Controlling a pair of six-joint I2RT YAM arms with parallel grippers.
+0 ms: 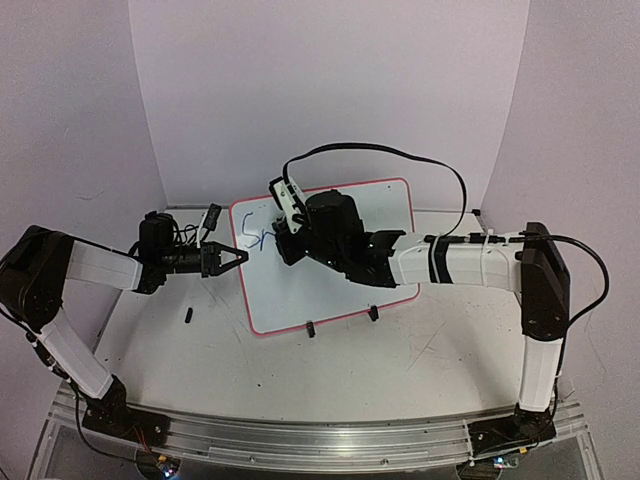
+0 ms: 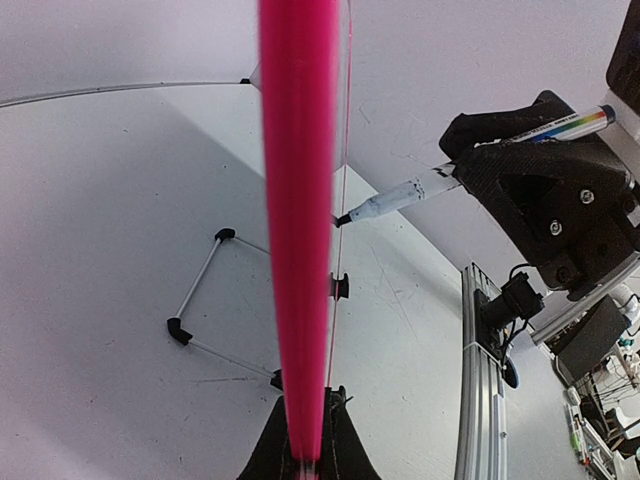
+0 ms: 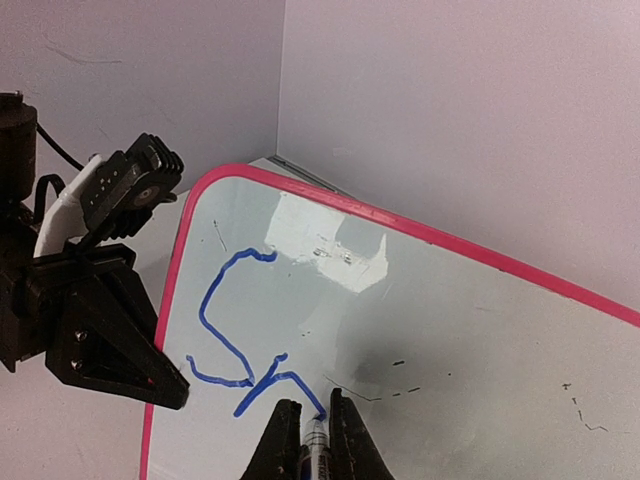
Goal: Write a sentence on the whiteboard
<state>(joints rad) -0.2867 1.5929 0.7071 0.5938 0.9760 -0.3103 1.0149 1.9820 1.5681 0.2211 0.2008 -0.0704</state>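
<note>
The whiteboard stands tilted at the table's middle, with a red-pink frame and two black clip feet. Blue marker strokes sit near its upper left corner. My left gripper is shut on the board's left edge; the left wrist view shows the pink frame edge-on between the jaws. My right gripper is shut on a white marker. In the right wrist view the marker sits between the fingers, its tip touching the board at the end of the last stroke.
A small black piece lies on the table left of the board. A thin wire stand lies behind the board. An aluminium rail runs along the near edge. Purple walls close in behind and at both sides.
</note>
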